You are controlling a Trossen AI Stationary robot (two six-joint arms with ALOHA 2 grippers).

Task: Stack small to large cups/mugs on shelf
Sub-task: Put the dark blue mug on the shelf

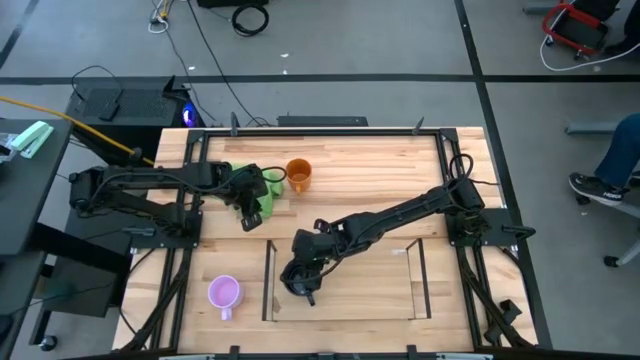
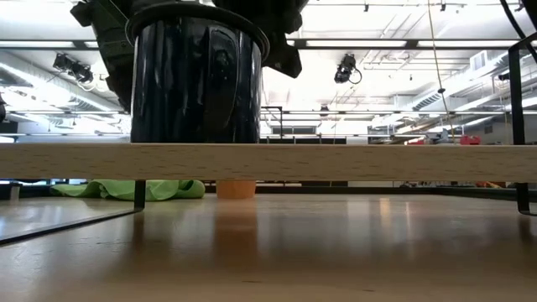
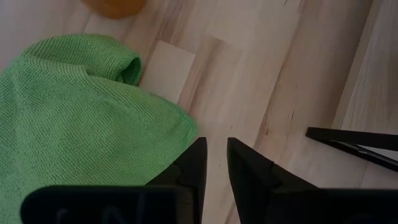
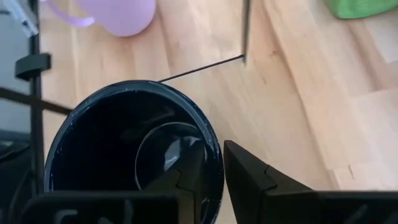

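One right claw [image 4: 211,165] pinches the black mug's [image 4: 124,146] rim inside the shelf [image 1: 268,285].

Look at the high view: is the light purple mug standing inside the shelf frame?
No. The light purple mug stands on the table outside the shelf, left of it.

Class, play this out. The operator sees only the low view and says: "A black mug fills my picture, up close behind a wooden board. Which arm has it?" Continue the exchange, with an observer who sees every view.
Observer: The right claw grips the black mug by its rim, with one finger inside and one outside.
Operator: I can't find the purple mug. Where is it?
Observer: The purple mug stands upright on the table, outside the shelf, beside its left end panel.
Operator: And the other arm?
Observer: The left claw hovers at the edge of the green cloth, near the orange mug.
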